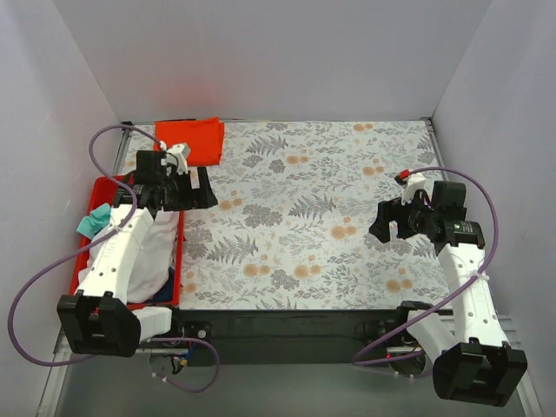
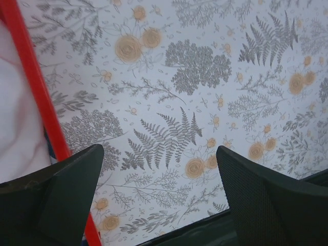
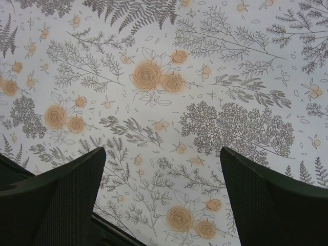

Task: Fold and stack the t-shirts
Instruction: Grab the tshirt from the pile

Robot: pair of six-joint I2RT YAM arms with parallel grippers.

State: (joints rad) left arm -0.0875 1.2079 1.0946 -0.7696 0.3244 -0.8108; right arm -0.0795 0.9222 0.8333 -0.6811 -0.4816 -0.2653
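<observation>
An orange-red t-shirt (image 1: 193,139), folded square, lies at the far left corner of the floral table covering (image 1: 313,217). A large white t-shirt (image 1: 155,248) fills the red bin (image 1: 180,252) at the left, with a teal one (image 1: 89,221) at the bin's left side and a bit of blue (image 1: 161,303) at its near end. The white cloth also shows in the left wrist view (image 2: 15,118). My left gripper (image 1: 187,189) is open and empty above the bin's right rim. My right gripper (image 1: 388,223) is open and empty over the table's right side.
The red bin's rim (image 2: 43,102) runs down the left of the left wrist view. White walls close the table on three sides. A black strip (image 1: 295,323) marks the near edge. Purple cables loop beside both arms.
</observation>
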